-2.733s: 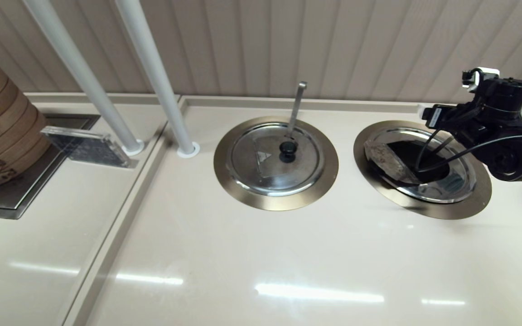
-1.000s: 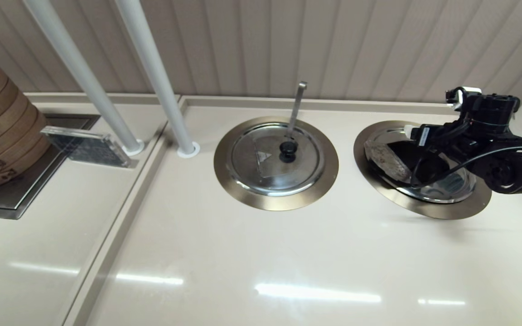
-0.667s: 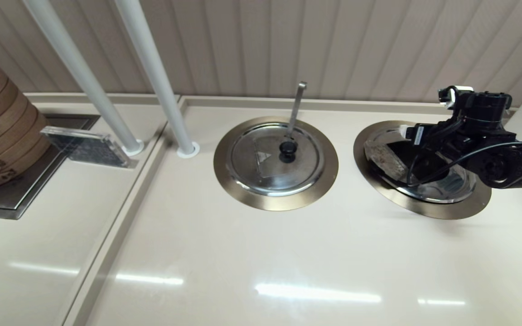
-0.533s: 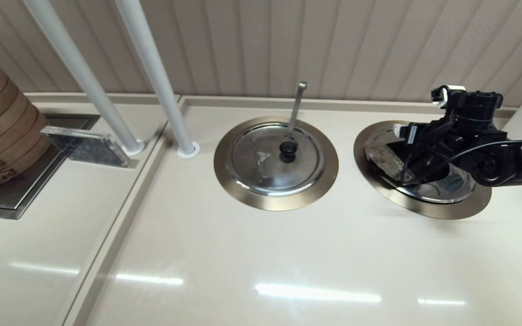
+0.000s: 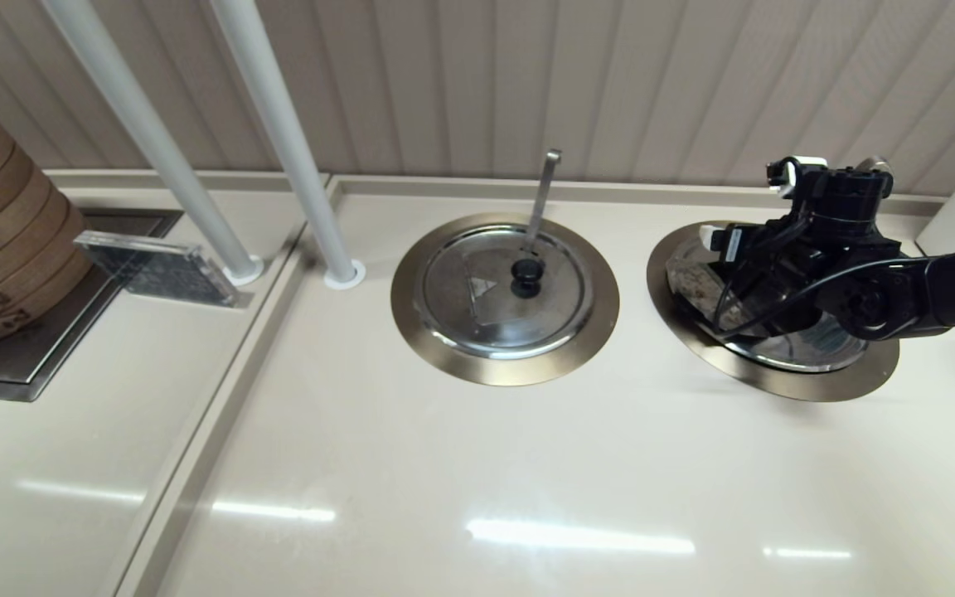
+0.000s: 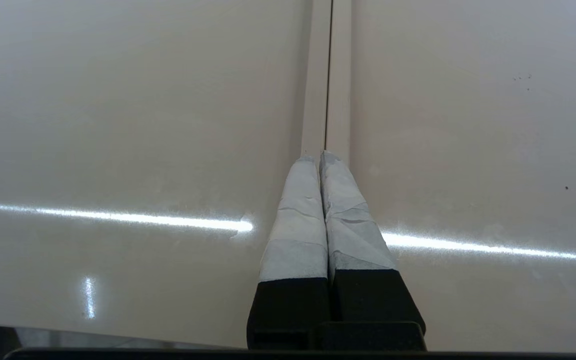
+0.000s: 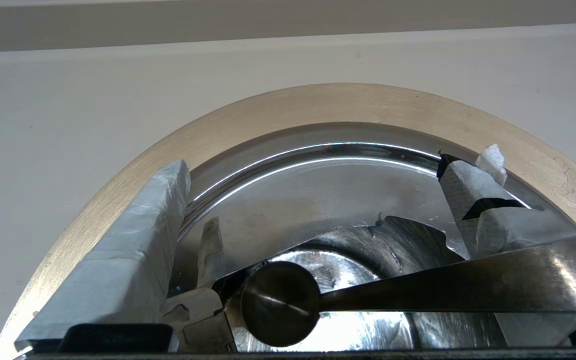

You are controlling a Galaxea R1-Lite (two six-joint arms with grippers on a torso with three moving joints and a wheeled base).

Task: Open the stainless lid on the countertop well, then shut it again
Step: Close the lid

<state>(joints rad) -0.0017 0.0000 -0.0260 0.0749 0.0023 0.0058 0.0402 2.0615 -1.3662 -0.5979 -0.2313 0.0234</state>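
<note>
In the right wrist view the right gripper has its taped fingers spread wide, straddling the black knob of the stainless lid. The head view hides this under the arm, showing the lid in the countertop well at right. The left gripper, jaws pressed together, appears only in its own view.

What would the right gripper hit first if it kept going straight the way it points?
Probably the stainless lid: its knob sits inside the open right gripper, with shiny steel just ahead. Depth is unclear.
</note>
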